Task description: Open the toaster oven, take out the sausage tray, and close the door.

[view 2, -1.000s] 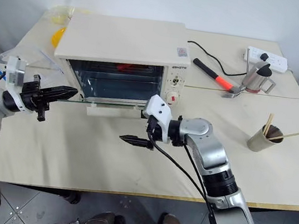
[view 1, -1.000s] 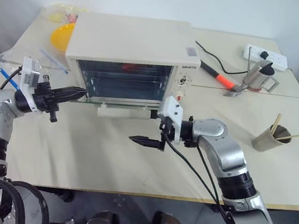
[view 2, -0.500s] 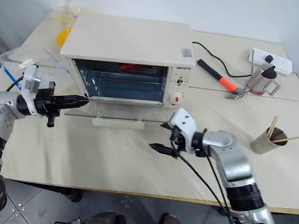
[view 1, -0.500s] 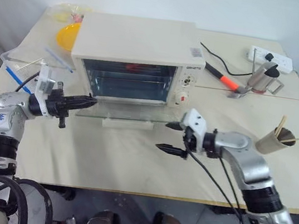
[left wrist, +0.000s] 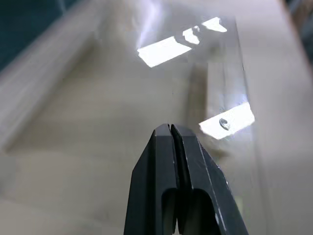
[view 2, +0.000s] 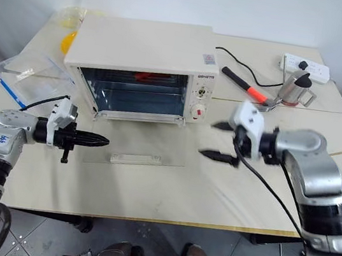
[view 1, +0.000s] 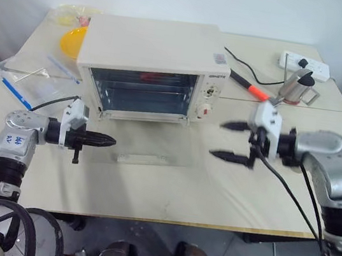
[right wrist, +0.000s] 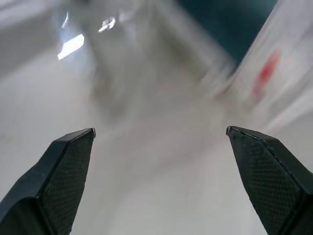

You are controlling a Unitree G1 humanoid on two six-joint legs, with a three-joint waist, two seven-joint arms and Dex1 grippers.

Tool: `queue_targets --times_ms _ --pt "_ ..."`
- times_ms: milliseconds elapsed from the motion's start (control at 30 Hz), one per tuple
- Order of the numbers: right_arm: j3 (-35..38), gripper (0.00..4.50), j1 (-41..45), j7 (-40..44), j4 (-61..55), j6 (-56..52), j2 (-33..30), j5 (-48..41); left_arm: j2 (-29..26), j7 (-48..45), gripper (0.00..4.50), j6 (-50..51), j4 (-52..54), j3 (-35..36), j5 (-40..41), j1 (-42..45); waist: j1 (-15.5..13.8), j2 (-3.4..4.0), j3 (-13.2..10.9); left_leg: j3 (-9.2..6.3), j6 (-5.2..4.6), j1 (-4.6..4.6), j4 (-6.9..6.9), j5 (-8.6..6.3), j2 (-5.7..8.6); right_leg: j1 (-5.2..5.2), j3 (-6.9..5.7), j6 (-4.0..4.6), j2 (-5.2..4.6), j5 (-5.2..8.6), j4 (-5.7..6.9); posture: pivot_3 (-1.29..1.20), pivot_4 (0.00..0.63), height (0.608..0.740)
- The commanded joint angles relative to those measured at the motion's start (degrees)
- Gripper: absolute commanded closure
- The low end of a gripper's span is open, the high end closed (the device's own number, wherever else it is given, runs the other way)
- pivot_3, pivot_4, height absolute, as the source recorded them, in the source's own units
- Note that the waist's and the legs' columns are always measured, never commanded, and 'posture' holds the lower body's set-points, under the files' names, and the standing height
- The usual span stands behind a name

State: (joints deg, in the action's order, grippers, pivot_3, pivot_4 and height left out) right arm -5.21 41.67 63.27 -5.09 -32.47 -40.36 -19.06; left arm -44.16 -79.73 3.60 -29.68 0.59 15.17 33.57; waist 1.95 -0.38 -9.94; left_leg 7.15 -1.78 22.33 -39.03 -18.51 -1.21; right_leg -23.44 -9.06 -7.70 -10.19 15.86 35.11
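The left gripper has its two black fingers pressed together with nothing between them, and its tip lies just at the left edge of the door, which is folded down flat on the table in front of the oven. Just past this tip is the white bar handle, near the front edge of the glass. The right gripper hangs above the table on the other side of the door, a little apart from its right edge, with its fingers spread wide and holding nothing. From this hand, the oven's control panel with the red knob is just behind and to the left. The mouth of the oven is open, and deep inside it, well behind both hands, something red shows at the back; I judge these are the sausages on the tray, but the tray itself is too dark to see clearly. The tray is thin metal, so it should be stiff and light, but smooth and maybe slippery. I think the best place to take it is the front rim, pinched from above and below. It must stay level, because the sausages can roll. The glass door is fragile, so the hand should not press on it when reaching in.
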Motion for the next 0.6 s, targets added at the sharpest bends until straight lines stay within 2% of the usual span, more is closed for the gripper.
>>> queue_targets --times_ms 33,233,367,467,600 --pt "-3.5 0.0 3.8 -5.8 -1.0 -2.0 5.2 2.1 -1.1 0.6 4.46 -4.3 -0.4 -2.0 -4.0 -1.8 -0.2 0.01 0.0 0.0 0.01 -0.01 0.0 0.0 -0.01 0.0 0.0 0.02 0.0 0.01 0.03 0.0 0.15 0.74" --pt "-9.9 0.0 7.5 -14.5 0.5 2.4 16.9 8.1 1.7 7.4 4.46 -10.0 2.2 3.6 -0.4 -4.0 -0.2 0.01 0.0 -0.04 0.0 0.01 -0.03 0.0 0.03 -0.05 -0.01 0.02 -0.08 0.01 0.22 0.0 0.15 0.74" --pt "-16.1 0.0 9.9 -21.8 7.6 11.5 22.0 18.3 6.1 16.1 4.46 -8.7 10.3 10.9 5.6 -9.5 0.0 0.0 0.0 -0.14 -0.01 0.06 -0.08 0.0 0.08 -0.06 -0.05 0.02 -0.15 0.01 0.31 0.0 0.15 0.74" --pt "-18.4 0.0 12.5 -27.5 13.9 13.4 24.7 24.6 9.4 20.7 3.85 -5.7 17.7 15.2 10.4 -14.2 0.2 -0.01 0.0 -0.21 -0.02 0.06 -0.07 -0.01 -0.12 -0.08 -0.07 0.02 -0.2 0.0 0.4 0.0 0.15 0.74" --pt "-22.5 0.0 17.8 -35.3 25.0 16.4 27.4 34.3 16.1 28.1 2.64 -9.1 26.4 20.9 15.0 -19.9 0.6 -0.01 0.0 -0.23 -0.01 0.06 -0.07 -0.01 -0.15 -0.09 -0.07 0.02 -0.2 0.0 0.42 0.0 0.15 0.74"
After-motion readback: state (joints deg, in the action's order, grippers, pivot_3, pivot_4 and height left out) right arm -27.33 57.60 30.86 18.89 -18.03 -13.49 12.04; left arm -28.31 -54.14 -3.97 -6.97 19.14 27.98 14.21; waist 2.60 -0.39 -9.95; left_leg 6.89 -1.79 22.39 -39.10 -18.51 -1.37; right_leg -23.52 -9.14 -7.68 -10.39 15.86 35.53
